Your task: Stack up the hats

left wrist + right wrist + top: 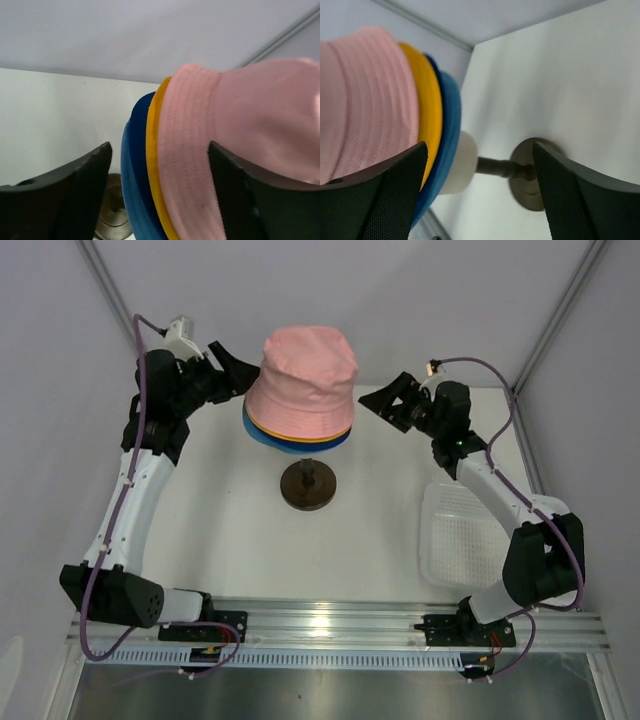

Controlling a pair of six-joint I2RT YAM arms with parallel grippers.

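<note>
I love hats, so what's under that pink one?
Brims of a yellow hat, navy hat and light blue hat peek out, above a cream head on a stand. Their crowns are covered.

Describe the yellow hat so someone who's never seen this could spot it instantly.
On the table, a dark-based stand carries stacked hats. Under the pink hat on top, the yellow hat shows only a thin brim edge, above the blue hats.

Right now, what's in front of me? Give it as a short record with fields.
Stack, top down: pink hat, yellow hat, navy hat, light blue hat
Stack rests on: cream head on a dark-based stand
Left end effector: open, empty, beside the stack
Right end effector: open, empty, beside the stack
Also there: white mesh basket
</note>
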